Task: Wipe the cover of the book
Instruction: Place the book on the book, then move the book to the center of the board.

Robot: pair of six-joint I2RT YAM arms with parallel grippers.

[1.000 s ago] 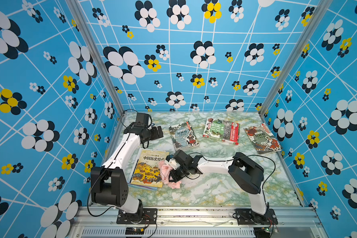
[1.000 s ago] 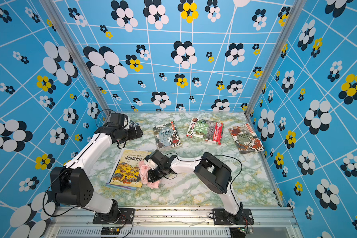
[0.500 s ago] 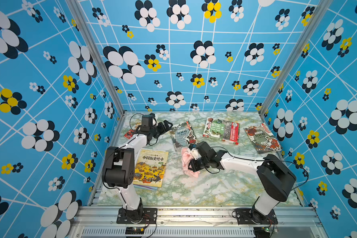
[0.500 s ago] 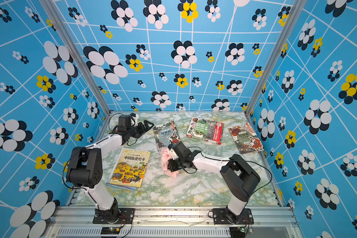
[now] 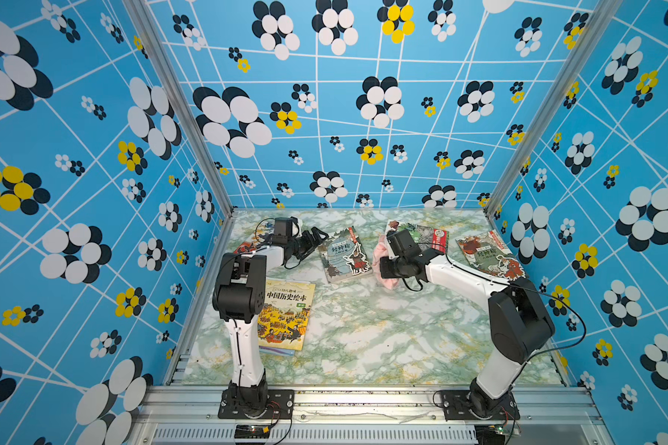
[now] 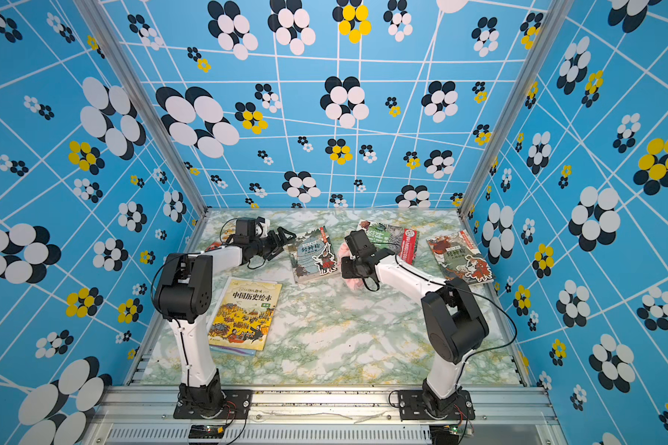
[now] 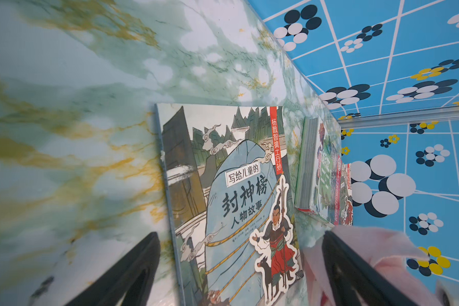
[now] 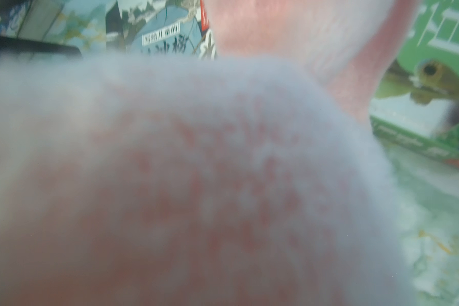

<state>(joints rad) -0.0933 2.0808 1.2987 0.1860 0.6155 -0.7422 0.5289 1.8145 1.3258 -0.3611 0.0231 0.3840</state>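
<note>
The book [image 5: 346, 254] with a blue-grey cover and a red-robed figure lies flat at the middle back, seen in both top views [image 6: 315, 254]. My left gripper [image 5: 317, 240] hovers open at its left edge; in the left wrist view the fingers [image 7: 133, 270] straddle the book [image 7: 231, 185]. My right gripper [image 5: 380, 266] is shut on a pink cloth [image 5: 378, 248] right beside the book's right edge. The cloth [image 8: 196, 172] fills the right wrist view and hides the fingers there.
A yellow picture book [image 5: 286, 312] lies at front left beside the left arm's base. A green-and-red book [image 5: 425, 235] and a red-brown book [image 5: 486, 254] lie at back right. Another book [image 5: 247, 242] shows under the left forearm. Patterned walls enclose three sides.
The right arm carried the pink cloth from the yellow book's right edge back to the blue-grey book's right edge. The left gripper swung right to that book's left edge.
</note>
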